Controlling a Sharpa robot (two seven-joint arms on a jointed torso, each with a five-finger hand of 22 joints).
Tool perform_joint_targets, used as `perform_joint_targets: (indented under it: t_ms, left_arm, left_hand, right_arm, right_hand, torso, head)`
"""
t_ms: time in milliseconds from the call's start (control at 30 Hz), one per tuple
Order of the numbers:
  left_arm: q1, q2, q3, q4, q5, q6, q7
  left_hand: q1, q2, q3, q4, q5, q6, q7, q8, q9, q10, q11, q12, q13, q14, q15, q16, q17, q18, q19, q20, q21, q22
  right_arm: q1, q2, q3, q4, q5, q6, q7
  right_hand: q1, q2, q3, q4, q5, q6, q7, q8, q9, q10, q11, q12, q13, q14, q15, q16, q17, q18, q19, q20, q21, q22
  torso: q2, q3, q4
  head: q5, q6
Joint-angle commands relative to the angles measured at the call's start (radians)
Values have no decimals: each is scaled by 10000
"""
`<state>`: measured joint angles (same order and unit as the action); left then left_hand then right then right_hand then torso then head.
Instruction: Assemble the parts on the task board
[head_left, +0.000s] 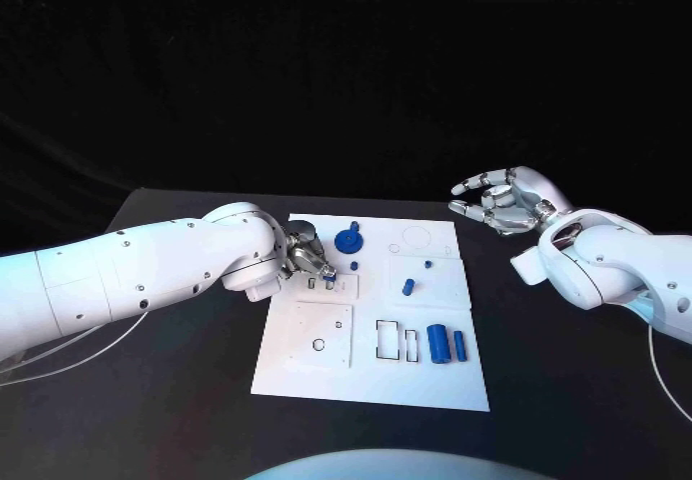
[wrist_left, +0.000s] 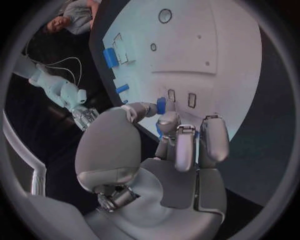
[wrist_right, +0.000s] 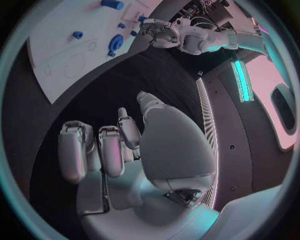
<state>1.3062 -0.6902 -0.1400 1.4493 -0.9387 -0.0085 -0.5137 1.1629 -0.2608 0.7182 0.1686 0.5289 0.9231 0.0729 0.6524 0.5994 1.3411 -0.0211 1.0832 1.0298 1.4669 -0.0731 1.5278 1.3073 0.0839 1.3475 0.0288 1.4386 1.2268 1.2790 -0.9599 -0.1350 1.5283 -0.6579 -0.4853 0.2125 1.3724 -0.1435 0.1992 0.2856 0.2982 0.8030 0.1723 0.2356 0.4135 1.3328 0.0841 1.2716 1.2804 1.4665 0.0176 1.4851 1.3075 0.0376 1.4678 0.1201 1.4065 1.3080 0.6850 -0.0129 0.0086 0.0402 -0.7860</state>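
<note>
Left hand pinches a small, light, rigid blue part over the task board; right hand hovers empty.

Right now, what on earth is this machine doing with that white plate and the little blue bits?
The robot's left hand holds a small blue part over the white task board, near two small rectangular slots. The right hand hangs off the board over the black table, fingers curled, holding nothing. Other blue pieces lie loose on the board.
</note>
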Motion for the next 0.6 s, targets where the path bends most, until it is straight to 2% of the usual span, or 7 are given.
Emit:
perform_joint_targets:
  t_ms: [33, 167, 400, 600]
  left_arm:
    - [-18, 31, -11, 11, -520, -11, 31]
    - [-25, 60, -43, -6, -658, 210, 1]
    - [-30, 154, -177, -94, -962, 460, -52]
    - [-32, 218, -225, -152, -1039, 600, -74]
  left_hand:
    - [113, -26, 1671, -1699, 76, 245, -168, 39, 994, 86, -21, 27, 19, 866, -82, 40, 1948, -97, 77, -24, 50, 23]
    - [111, -34, 1675, -1706, 120, 251, -172, 43, 1000, 87, -24, 24, 13, 869, -86, 48, 1961, -102, 91, -29, 64, 49]
    - [110, -33, 1676, -1707, 143, 254, -173, 45, 1003, 96, -25, 38, 27, 866, -88, 42, 1950, -102, 88, -31, 65, 48]
    - [108, -33, 1676, -1707, 153, 255, -173, 46, 1005, 99, -26, 43, 31, 868, -89, 46, 1956, -103, 93, -32, 69, 57]
  right_arm:
    - [-8, 5, -2, 2, -147, 41, 75]
    - [-8, 9, -2, 1, -156, 30, 79]
    - [-8, 18, -3, 0, -161, 11, 103]
    - [-8, 21, -3, -2, -162, 5, 111]
  right_hand:
    - [-66, -4, -1, 33, 36, -96, -7, 69, -13, -49, 4, -67, -16, 565, -90, -57, 718, 71, -16, -63, -61, 1465]
    - [-82, -8, -6, 34, 35, -101, -7, 71, -15, -61, 4, -82, -29, 560, -89, -67, 700, 76, -29, -63, -83, 1450]
    - [-82, -8, -6, 34, 35, -101, -7, 71, -15, -61, 4, -82, -29, 560, -89, -67, 700, 76, -29, -63, -83, 1450]
    - [-91, -10, -8, 34, 35, -103, -7, 74, -16, -60, 4, -80, -28, 564, -89, -62, 713, 77, -30, -64, -85, 1450]
  torso:
    - [12, 2, 10]
    - [16, 5, 4]
    - [15, 5, -2]
    - [12, 3, -5]
  head:
    - [21, -25]
    - [32, -52]
    - [24, -85]
    - [16, -115]
